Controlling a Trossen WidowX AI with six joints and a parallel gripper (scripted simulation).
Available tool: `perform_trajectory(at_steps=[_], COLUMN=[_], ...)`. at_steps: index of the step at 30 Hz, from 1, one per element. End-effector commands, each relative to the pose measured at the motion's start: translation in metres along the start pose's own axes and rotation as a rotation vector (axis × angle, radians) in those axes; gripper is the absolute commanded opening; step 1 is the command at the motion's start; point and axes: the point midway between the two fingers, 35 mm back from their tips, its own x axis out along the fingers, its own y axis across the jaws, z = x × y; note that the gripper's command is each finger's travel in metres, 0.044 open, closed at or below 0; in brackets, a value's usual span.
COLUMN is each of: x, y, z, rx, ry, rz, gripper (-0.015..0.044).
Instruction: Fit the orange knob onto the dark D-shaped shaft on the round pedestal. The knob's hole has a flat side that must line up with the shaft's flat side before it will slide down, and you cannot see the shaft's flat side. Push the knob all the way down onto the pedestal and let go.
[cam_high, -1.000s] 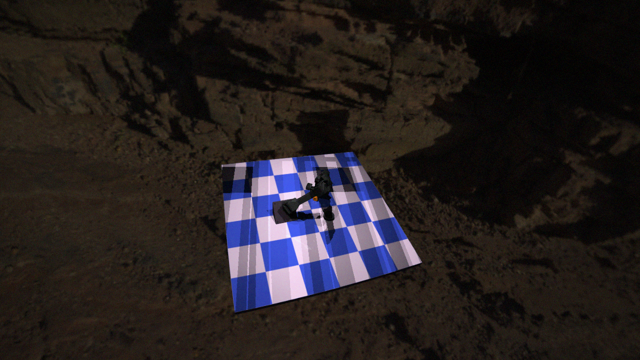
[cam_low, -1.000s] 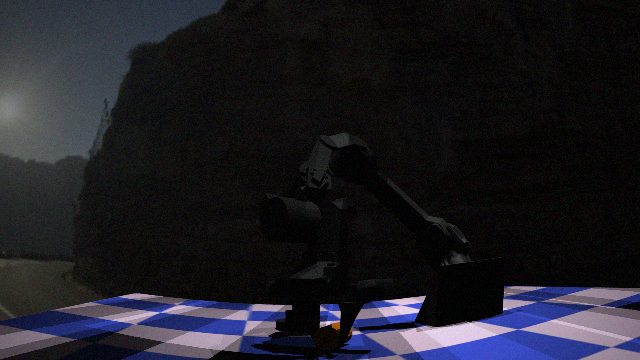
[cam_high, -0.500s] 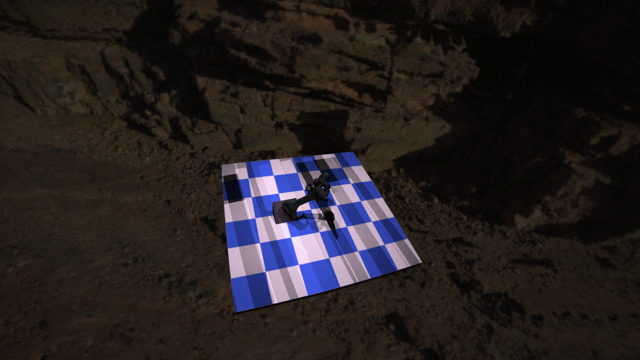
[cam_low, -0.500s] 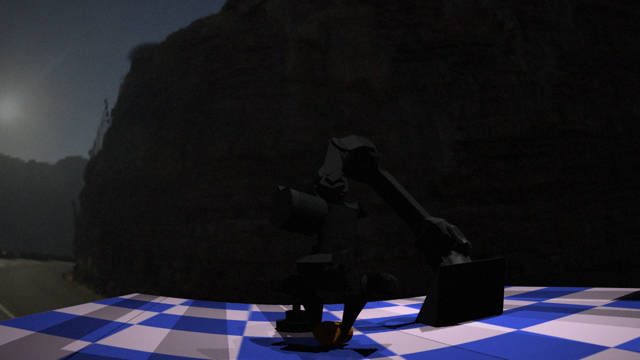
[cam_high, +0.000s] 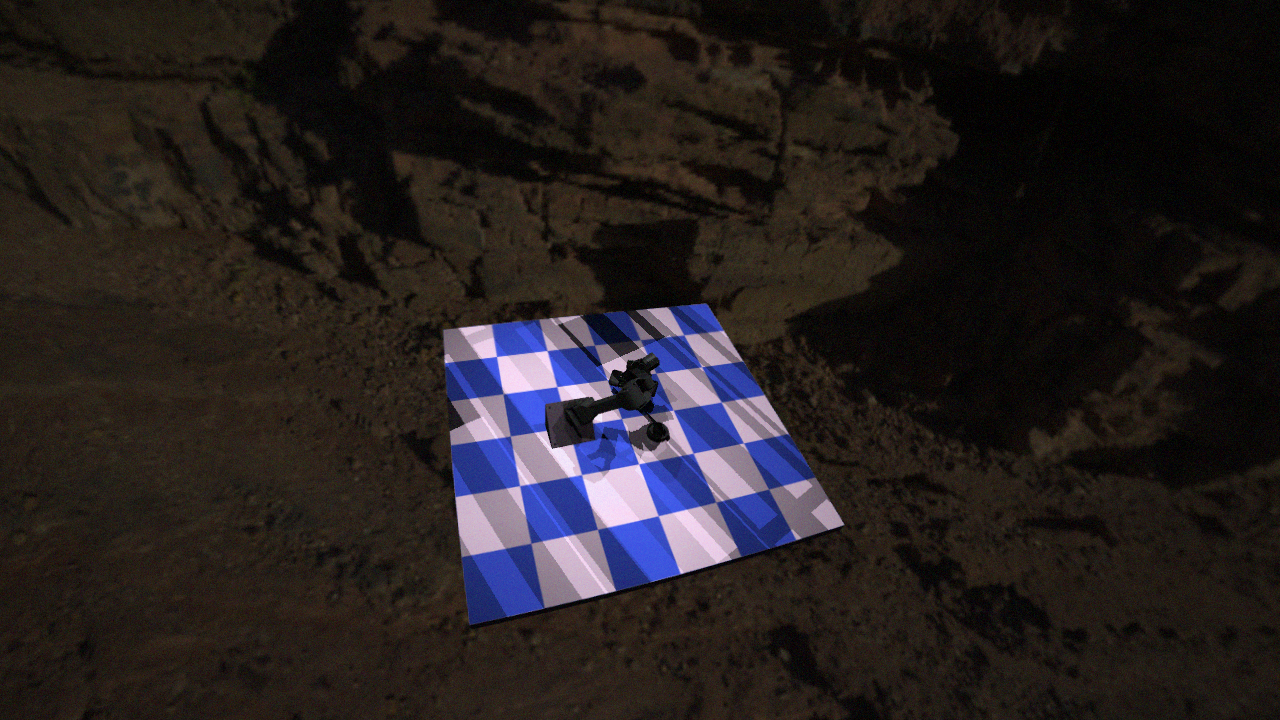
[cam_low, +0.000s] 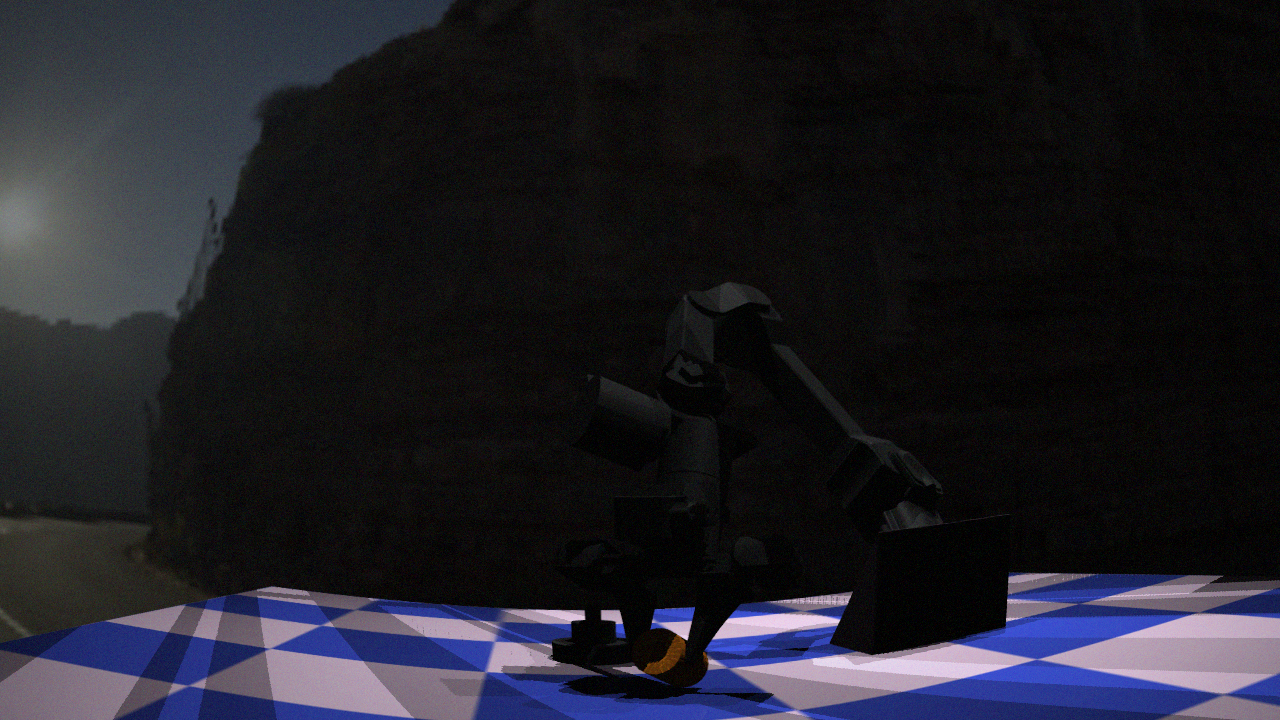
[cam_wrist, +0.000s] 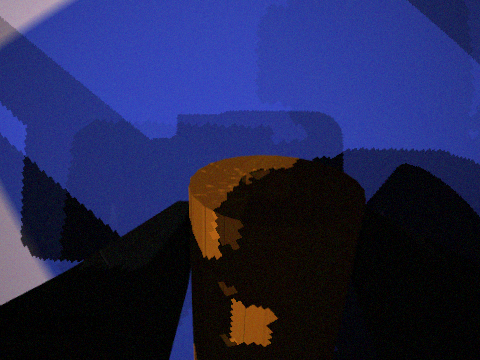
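Blue-and-white checkered board (cam_high: 626, 546) (cam_low: 393, 658) (cam_wrist: 200, 60), streaked with shadow; rocky ground around it.
Top view: craggy rock face (cam_high: 554, 143) at 12 o'clock from board. Exterior: dark cliff (cam_low: 554, 223) at 12, hazy glow (cam_low: 17, 214) between 9 and 10, road (cam_low: 71, 555) at 8.

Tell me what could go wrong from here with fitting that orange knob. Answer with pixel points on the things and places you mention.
The gripper (cam_low: 669, 646) (cam_wrist: 270, 219) holds the orange knob (cam_low: 664, 655) (cam_wrist: 207, 225) tilted in the exterior view; unless it is straightened, it may jam on the shaft.

The round pedestal (cam_high: 657, 436) (cam_low: 590, 651) stands close by, so a low sideways move could knock it.

The knob's hole is not discernible in shadow, so its flat side may be turned wrong and refuse to slide down.
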Motion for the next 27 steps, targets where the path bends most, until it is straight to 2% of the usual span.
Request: perform_trajectory(at_steps=[1, 27], x=[-0.004, -0.015], y=[0.0, 0.001], z=[-0.004, -0.025], rx=[-0.001, -0.004], ry=[-0.064, -0.401], rz=[0.0, 0.001], gripper=[0.018, 0.018])
